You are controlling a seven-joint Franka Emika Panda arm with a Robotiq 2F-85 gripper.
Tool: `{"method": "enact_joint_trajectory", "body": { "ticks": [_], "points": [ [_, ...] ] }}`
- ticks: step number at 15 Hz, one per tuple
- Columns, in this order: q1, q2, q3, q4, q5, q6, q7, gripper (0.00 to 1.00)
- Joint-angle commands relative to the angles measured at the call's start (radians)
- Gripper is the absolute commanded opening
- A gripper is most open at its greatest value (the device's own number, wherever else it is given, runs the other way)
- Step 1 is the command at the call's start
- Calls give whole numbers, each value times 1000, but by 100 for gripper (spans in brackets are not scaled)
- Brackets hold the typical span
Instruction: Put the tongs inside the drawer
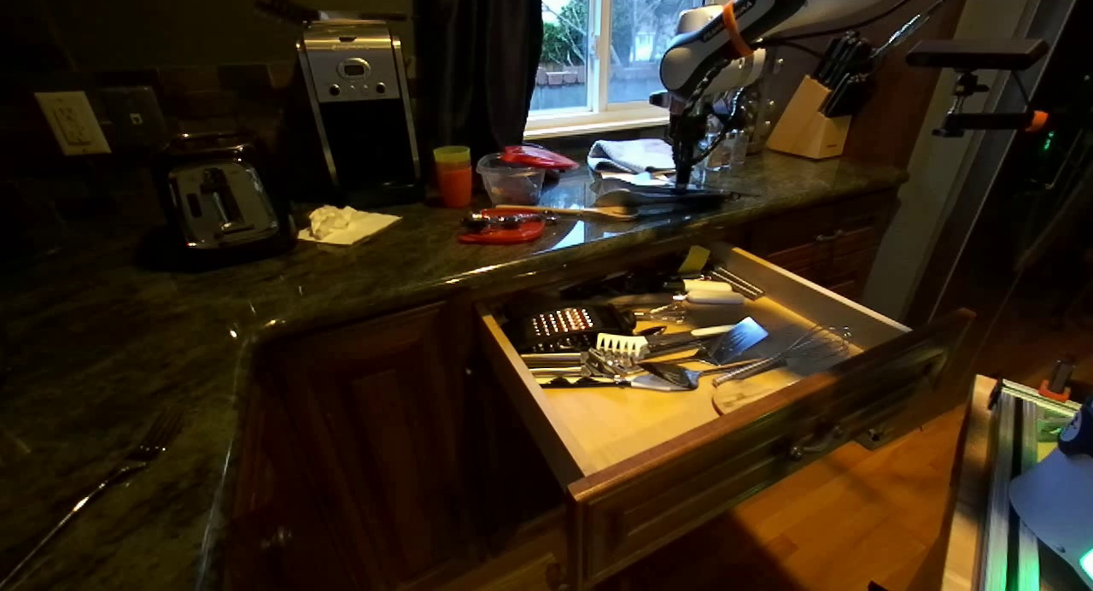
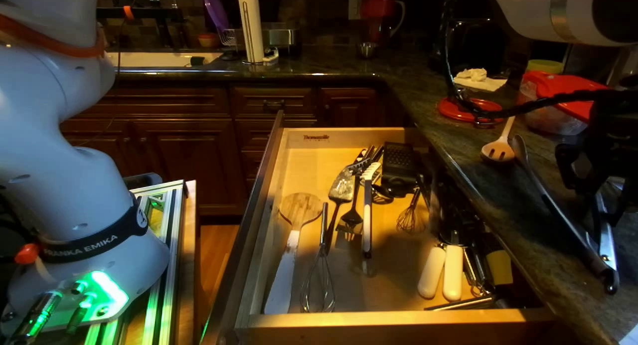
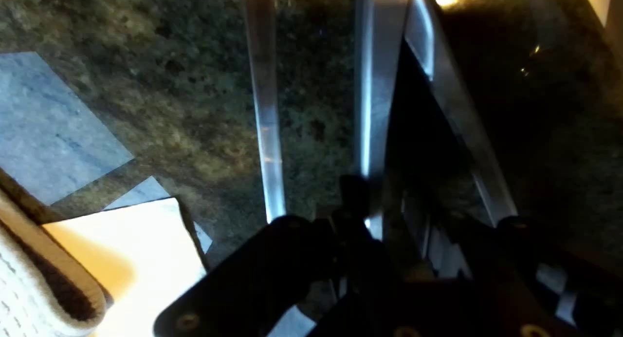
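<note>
The tongs lie on the dark stone counter, silvery with two long arms that meet at the top of the wrist view (image 3: 382,84); they also show in an exterior view (image 2: 606,235). My gripper (image 3: 392,193) is down at the tongs, close to the counter, with its fingers parted on either side of one tong arm; the other arm runs outside the right finger. The right fingertip is very dark. The gripper also shows in both exterior views (image 1: 683,179) (image 2: 600,183). The drawer (image 1: 683,523) is pulled open below the counter, with several utensils inside; it shows also here (image 2: 374,325).
A slotted wooden spoon (image 2: 497,150) lies beyond the tongs. A red lid (image 1: 504,232), a plastic container (image 1: 511,183), a folded cloth (image 1: 632,157) and a knife block (image 1: 807,125) stand on the counter.
</note>
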Motion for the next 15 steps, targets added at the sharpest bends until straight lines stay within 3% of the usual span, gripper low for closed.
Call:
{"method": "enact_joint_trajectory", "body": {
  "ticks": [1, 8, 12, 15],
  "points": [
    [-16, 22, 16, 8, 19, 25, -38, 2],
    [-6, -75, -2, -27, 9, -105, -5, 4],
    [-22, -147, -4, -42, 22, -262, -69, 4],
    [-32, -222, -3, -110, 28, -290, -168, 4]
  ]
}}
